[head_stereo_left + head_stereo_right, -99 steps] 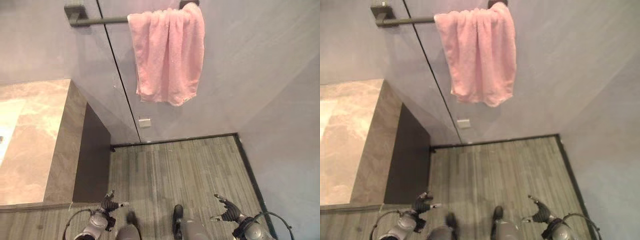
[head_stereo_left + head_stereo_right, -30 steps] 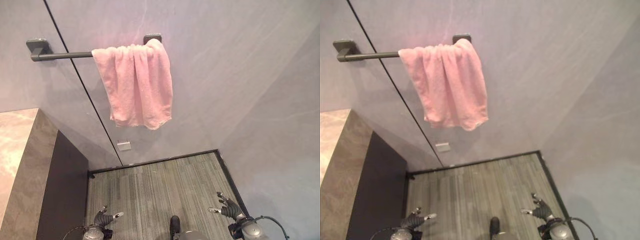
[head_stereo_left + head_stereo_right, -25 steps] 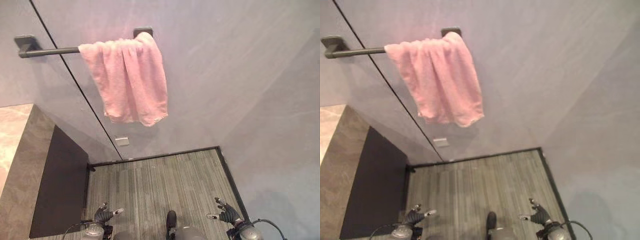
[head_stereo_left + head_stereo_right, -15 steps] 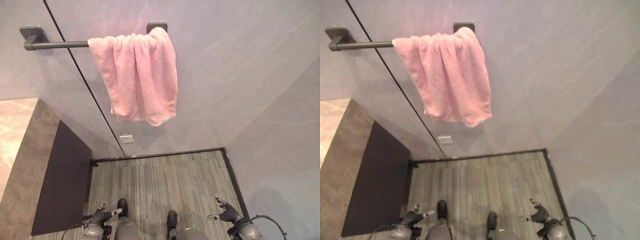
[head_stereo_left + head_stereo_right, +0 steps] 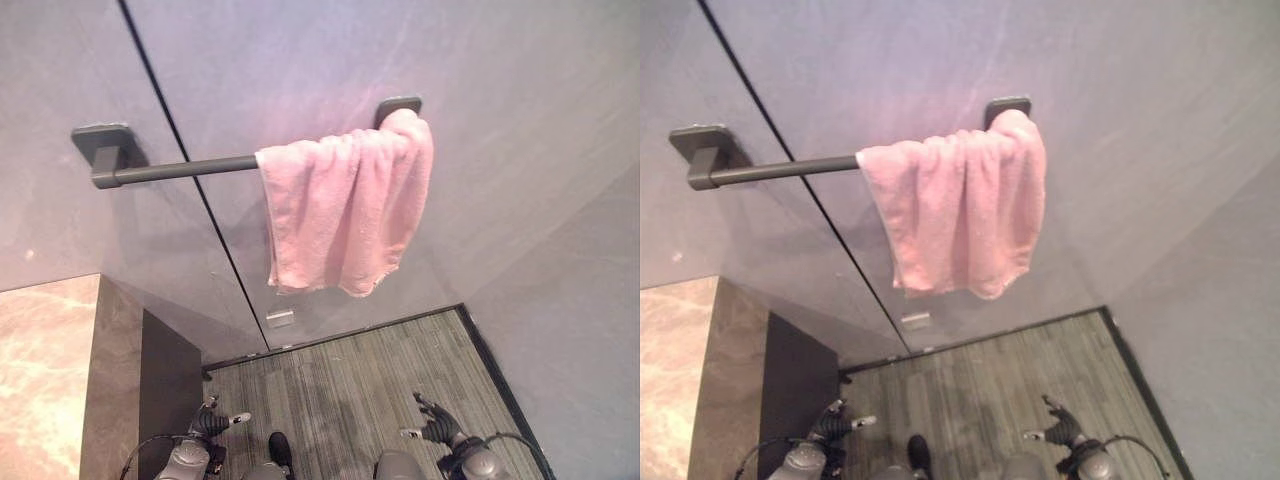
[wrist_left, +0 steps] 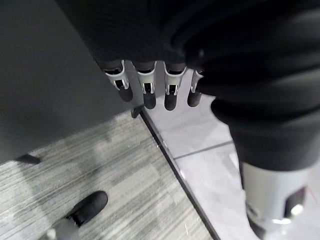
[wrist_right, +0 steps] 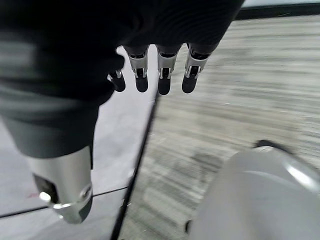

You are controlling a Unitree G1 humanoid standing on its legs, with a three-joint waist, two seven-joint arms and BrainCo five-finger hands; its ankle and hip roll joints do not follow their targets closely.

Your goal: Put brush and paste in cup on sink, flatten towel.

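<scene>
A pink towel (image 5: 345, 215) hangs bunched in folds at the right end of a dark wall bar (image 5: 170, 170), close to the bar's right mount. My left hand (image 5: 208, 425) hangs low near the floor, far below the towel, with its fingers (image 6: 150, 95) relaxed and nothing in them. My right hand (image 5: 435, 428) is low at the right, also holding nothing, its fingers (image 7: 162, 77) straight.
A marble counter (image 5: 50, 380) with a dark side panel (image 5: 165, 375) stands at the left. A dark panel seam (image 5: 190, 180) runs diagonally down the grey wall. A small white plate (image 5: 281, 318) sits low on the wall above the grey striped floor (image 5: 350, 390).
The camera has tilted and shifted, so the towel and bar now show further right and lower in the picture. Both hands stay low and empty.
</scene>
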